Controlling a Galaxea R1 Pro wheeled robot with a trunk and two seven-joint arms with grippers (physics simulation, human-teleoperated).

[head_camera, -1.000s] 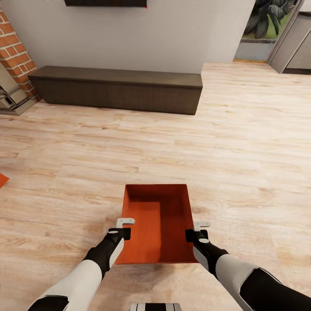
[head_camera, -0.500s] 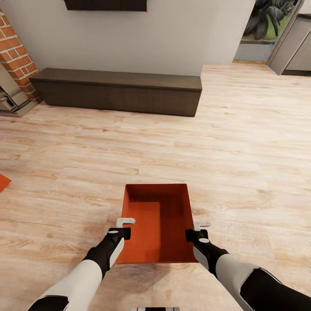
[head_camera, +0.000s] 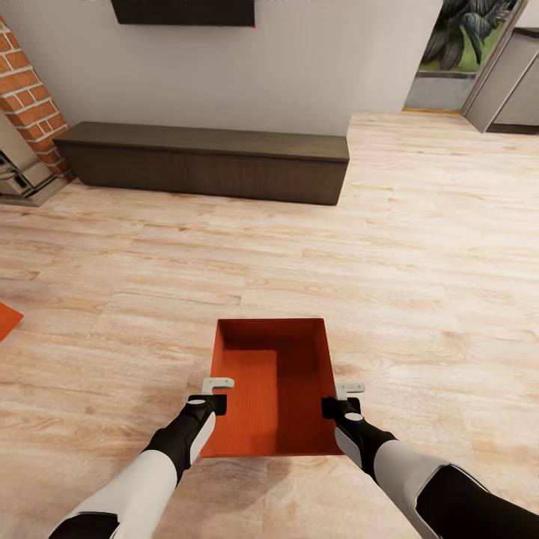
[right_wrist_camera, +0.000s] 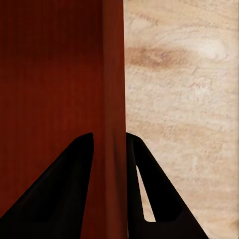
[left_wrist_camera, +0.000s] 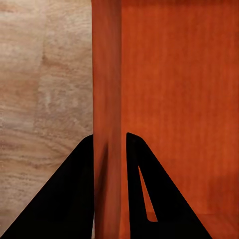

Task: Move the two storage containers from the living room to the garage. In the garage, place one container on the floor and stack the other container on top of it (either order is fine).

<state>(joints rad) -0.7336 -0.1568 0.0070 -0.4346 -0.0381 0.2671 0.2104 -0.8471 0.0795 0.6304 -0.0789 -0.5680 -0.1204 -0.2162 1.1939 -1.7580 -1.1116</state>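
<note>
An orange-red storage container (head_camera: 273,382) hangs just above the living room's light wood planks, straight ahead of me. My left gripper (head_camera: 213,404) is shut on its left wall and my right gripper (head_camera: 333,408) is shut on its right wall. In the left wrist view the black fingers (left_wrist_camera: 74,194) pinch the thin wall (left_wrist_camera: 107,74), gripper (left_wrist_camera: 109,137). In the right wrist view the gripper (right_wrist_camera: 109,135) clamps the other wall (right_wrist_camera: 113,59). A corner of a second orange container (head_camera: 6,318) shows at the far left edge, on the planks.
A long dark low cabinet (head_camera: 202,161) stands against the pale wall ahead, under a dark wall panel (head_camera: 183,11). The red brick fireplace (head_camera: 22,97) is at the left. An opening with a plant (head_camera: 457,37) lies at the back right. Wood floor (head_camera: 419,247) spreads between.
The whole view has shifted a little: the cabinet and the orange corner sit lower in the picture, so the camera has moved. The held container and both arms keep their place in view.
</note>
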